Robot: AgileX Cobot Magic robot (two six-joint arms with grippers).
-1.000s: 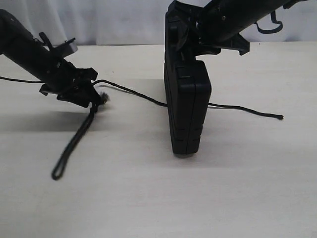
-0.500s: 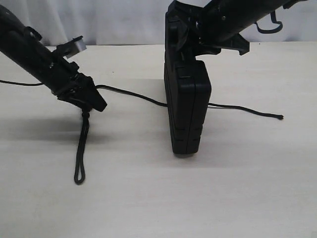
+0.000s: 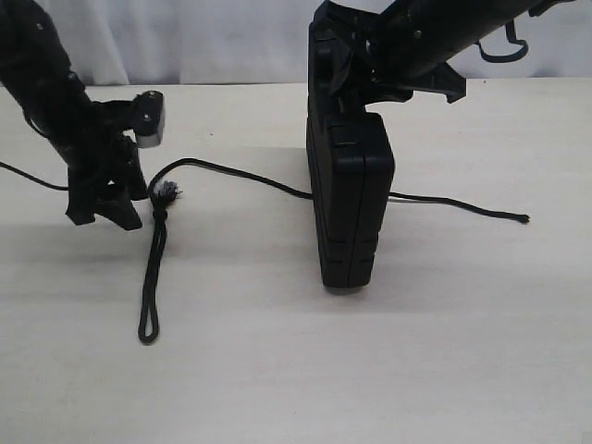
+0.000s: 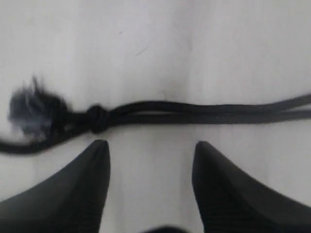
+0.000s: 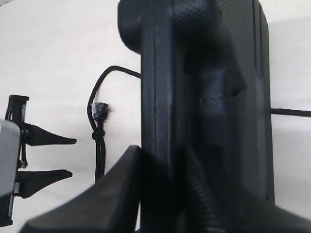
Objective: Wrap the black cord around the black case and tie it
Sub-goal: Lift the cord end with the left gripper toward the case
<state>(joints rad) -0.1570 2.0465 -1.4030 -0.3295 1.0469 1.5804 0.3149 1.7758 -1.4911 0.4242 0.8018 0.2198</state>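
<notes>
**A:** Where is the box, and is anything in it?

**B:** The black case (image 3: pixel 350 208) stands upright on a narrow edge near the middle of the pale table (image 3: pixel 462 324). Its 2 halves are closed together, so whatever is inside is hidden.

**A:** What holds it up?

**B:** The right gripper (image 3: pixel 340 92) comes in from above, with its jaws clamped on the case's upper end.

**A:** And the rope?

**B:** The black cord (image 3: pixel 240 173) lies flat on the table. On the left it has a knot (image 3: pixel 159 213) with a frayed tip (image 3: pixel 167 191). From there it curves to the case's left side and reappears on the right. I cannot tell whether it runs under or behind the case. Below the knot, a doubled loop (image 3: pixel 148 314) trails toward the camera.

**A:** Is the other arm holding it?

**B:** No. The left gripper (image 3: pixel 104 215) sits just beside the knot, jaws partly apart, gripping nothing.

**A:** Do the wrist cameras add anything?

**B:** The left wrist view shows the 2 cord (image 4: pixel 194 112) strands side by side and the grey fluff of the frayed tip (image 4: pixel 29 109). Both lie just past the left gripper (image 4: pixel 149 145), apart from it. The right wrist view shows the right gripper (image 5: pixel 160 160) with its fingers closed on a narrow part at the case's upper end. It also shows the left gripper (image 5: pixel 72 156) open beside the cord (image 5: pixel 99 141).
</notes>
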